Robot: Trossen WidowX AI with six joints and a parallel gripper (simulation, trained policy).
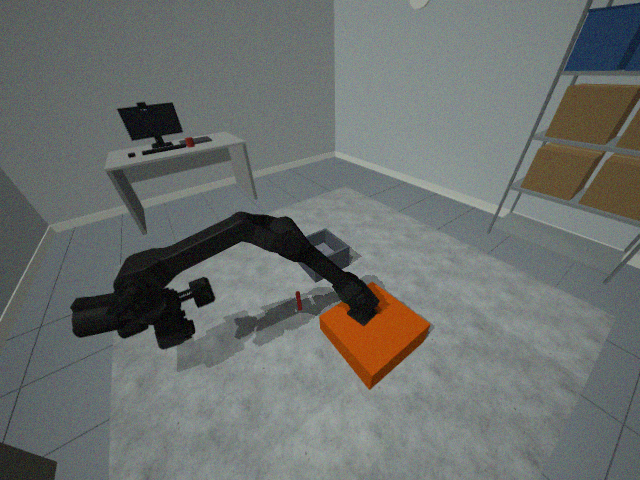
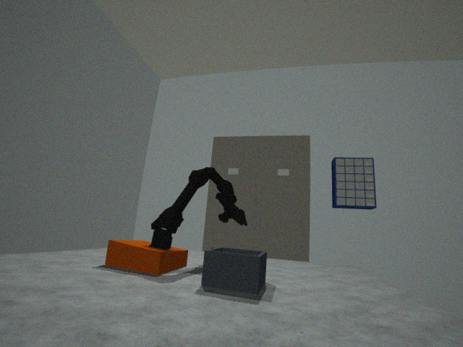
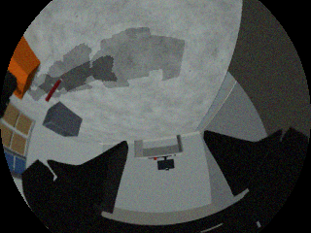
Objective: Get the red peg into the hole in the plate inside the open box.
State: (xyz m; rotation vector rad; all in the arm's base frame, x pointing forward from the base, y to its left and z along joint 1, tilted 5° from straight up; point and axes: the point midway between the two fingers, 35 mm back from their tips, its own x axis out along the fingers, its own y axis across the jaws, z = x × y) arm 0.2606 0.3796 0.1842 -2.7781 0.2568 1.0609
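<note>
The red peg [image 1: 298, 300] [image 3: 53, 90] stands upright on the pale mat, between the robot's base and the grey box. Only a tiny red speck of it [image 2: 212, 248] shows past the box's rim in the exterior view. The open grey box [image 1: 341, 254] [image 2: 234, 270] [image 3: 63, 119] stands on the mat. The arm hides part of it in the top view, where a light patch of its bottom shows; the hole cannot be made out. My gripper [image 2: 244, 223] [image 3: 166, 140] is open and empty, high above the mat and well away from the peg, which lies far off to the upper left in the wrist view.
The orange base block [image 1: 374, 335] [image 2: 132, 257] [image 3: 24, 68] carries the arm. The arm's shadow falls across the mat [image 1: 439, 413] around the peg. A white desk [image 1: 227, 138] with a monitor [image 1: 150, 121] and a shelf with boxes stand by the walls.
</note>
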